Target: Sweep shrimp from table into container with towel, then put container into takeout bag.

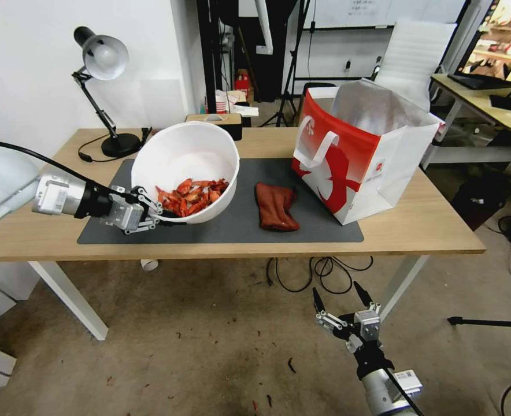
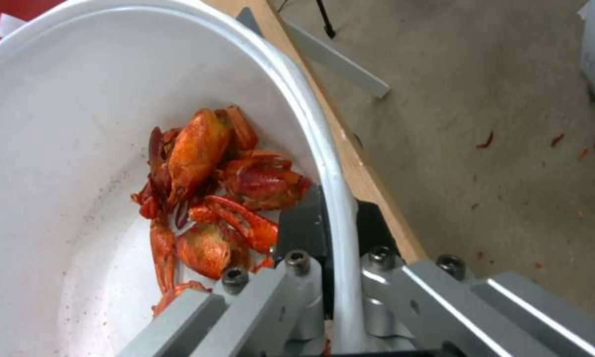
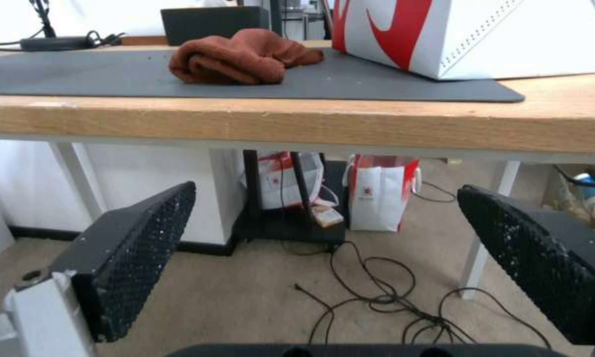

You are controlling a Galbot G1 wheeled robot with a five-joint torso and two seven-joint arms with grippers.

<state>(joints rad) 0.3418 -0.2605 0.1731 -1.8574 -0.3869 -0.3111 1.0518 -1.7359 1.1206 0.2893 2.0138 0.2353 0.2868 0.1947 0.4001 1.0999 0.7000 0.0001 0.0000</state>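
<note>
1. The container [image 1: 193, 155] is held tilted above the dark grey mat [image 1: 313, 173] of the table [image 1: 417, 219], its near rim tipped down toward the robot.
2. The left gripper [image 1: 162, 215] is clamped on that near rim; in the left wrist view one finger [image 2: 304, 228] lies inside the container wall [image 2: 59, 148] and the other outside it.
3. The shrimp [image 1: 191, 195] are piled inside the container, just beside the gripped rim [image 2: 211, 188].
4. The towel [image 1: 276, 206] lies rumpled on the mat to the right of the container, apart from it [image 3: 238, 55].
5. The takeout bag [image 1: 362, 156] stands open, right of the towel [image 3: 509, 34].
6. The right gripper [image 1: 339, 297] hangs well apart from the container, below the table's front edge, its fingers [image 3: 139, 253] spread wide and holding nothing.
</note>
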